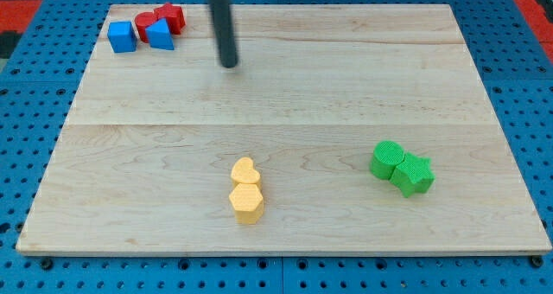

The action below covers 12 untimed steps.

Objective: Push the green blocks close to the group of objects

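Observation:
Two green blocks touch each other at the view's right: a green round block (386, 159) and a green star-shaped block (413, 175) just to its lower right. A group of blocks sits at the view's top left: a blue cube (122, 36), a blue triangular block (160, 34), a red round block (145, 23) and a red block (172, 16). My tip (229, 65) is at the view's top, right of that group and far up and left of the green blocks. It touches no block.
Two yellow blocks stand together at the view's bottom centre: a yellow heart-like block (244, 170) above a yellow hexagonal block (247, 202). The wooden board (285, 112) lies on a blue perforated base (26, 112).

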Each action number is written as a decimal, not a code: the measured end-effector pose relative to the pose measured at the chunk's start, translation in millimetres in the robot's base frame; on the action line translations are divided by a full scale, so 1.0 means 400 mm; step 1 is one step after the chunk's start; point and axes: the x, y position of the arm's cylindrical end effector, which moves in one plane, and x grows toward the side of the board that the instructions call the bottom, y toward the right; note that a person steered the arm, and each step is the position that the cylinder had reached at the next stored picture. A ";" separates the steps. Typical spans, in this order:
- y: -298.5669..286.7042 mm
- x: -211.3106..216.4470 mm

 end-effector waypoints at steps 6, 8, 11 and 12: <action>0.534 0.466; 0.629 0.519; 0.340 0.491; 0.190 0.414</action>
